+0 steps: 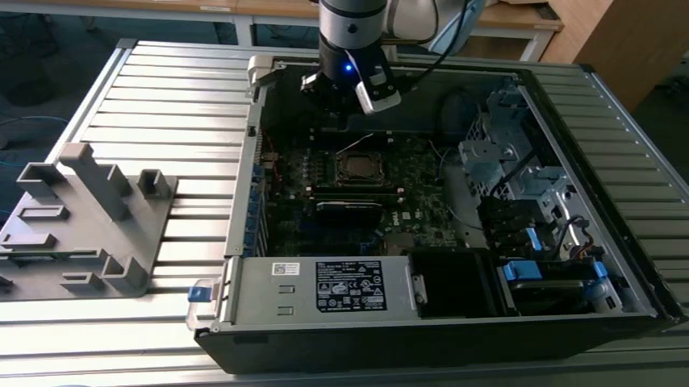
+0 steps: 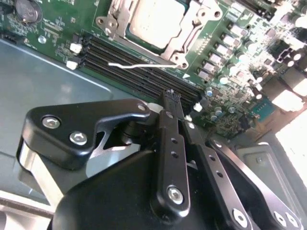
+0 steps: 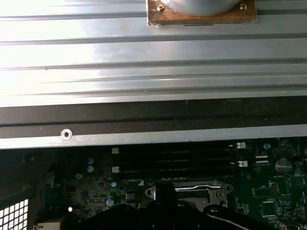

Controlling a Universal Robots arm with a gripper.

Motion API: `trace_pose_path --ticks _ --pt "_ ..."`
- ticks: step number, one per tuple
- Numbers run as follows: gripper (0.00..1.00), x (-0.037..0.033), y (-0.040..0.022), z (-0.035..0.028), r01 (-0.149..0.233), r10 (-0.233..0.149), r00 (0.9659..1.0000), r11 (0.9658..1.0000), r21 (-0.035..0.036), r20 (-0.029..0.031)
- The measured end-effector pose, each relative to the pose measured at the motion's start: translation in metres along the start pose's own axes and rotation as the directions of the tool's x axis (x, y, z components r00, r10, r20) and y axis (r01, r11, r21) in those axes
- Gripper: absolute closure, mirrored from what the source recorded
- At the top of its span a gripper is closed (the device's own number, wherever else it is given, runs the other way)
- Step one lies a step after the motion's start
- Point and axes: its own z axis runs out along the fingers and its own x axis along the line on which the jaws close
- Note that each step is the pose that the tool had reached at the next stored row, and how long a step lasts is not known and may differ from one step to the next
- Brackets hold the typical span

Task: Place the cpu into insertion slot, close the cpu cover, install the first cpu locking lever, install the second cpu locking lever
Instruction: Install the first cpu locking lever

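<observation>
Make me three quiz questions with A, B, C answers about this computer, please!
1. Where is the cpu?
A. In the insertion slot
B. On the slatted table
C. On the grey stand

2. What colour is the circuit board?
A. Red
B. Green
C. Yellow

3. How is the computer case?
A. Shut tight
B. Open, insides showing
C. Upside down

Answers:
1 A: in the second wrist view, its silver face sits inside the slot's metal rim.
2 B: the board around the slot is green.
3 B: the exterior view looks straight in at the board.
</observation>
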Motion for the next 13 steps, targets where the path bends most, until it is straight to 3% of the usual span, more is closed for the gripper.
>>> trace_pose_path --ticks 3,7,13 --pt "0.89 -0.0002 -0.0003 0.002 0.0 0.0 1.0 1.0 -0.0002 0.0017" --pt "0.89 -0.0007 -0.0008 0.0049 0.002 -0.002 0.9999 1.0 -0.0006 0.0098" --pt "0.89 -0.0008 -0.0008 0.0052 0.002 -0.002 0.9999 1.0 -0.0006 0.0102"
